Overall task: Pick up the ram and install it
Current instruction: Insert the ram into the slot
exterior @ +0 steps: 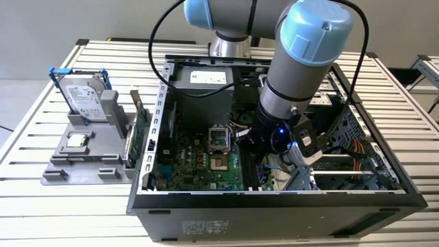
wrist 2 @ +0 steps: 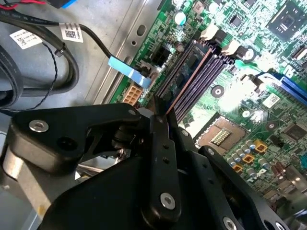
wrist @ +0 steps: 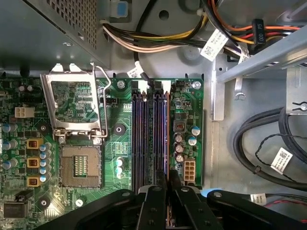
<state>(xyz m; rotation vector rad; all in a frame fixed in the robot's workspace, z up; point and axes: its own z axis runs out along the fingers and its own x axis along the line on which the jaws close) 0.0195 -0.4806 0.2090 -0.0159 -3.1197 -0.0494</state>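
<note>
My gripper (exterior: 260,149) is lowered inside the open computer case (exterior: 274,198), over the memory slots (wrist: 144,134) of the green motherboard (exterior: 195,164). In both wrist views its black fingers (wrist: 156,201) are closed on the ram (wrist: 166,134), which I see edge-on as a thin line. The ram (wrist 2: 189,79) runs along the outermost slot, beside the capacitors (wrist: 180,143). I cannot tell whether it is seated or just resting in the slot. The gripper (wrist 2: 160,110) holds it near the middle, and the slot latches (wrist 2: 211,33) show at the far end.
An open CPU socket (wrist: 79,165) with its raised metal frame (wrist: 74,103) lies beside the slots. Cable bundles (wrist: 268,143) and a drive cage rail (wrist: 259,60) crowd the other side. Outside the case, a grey holder (exterior: 89,154) carries a hard drive (exterior: 86,100) and a wider green card (exterior: 141,134).
</note>
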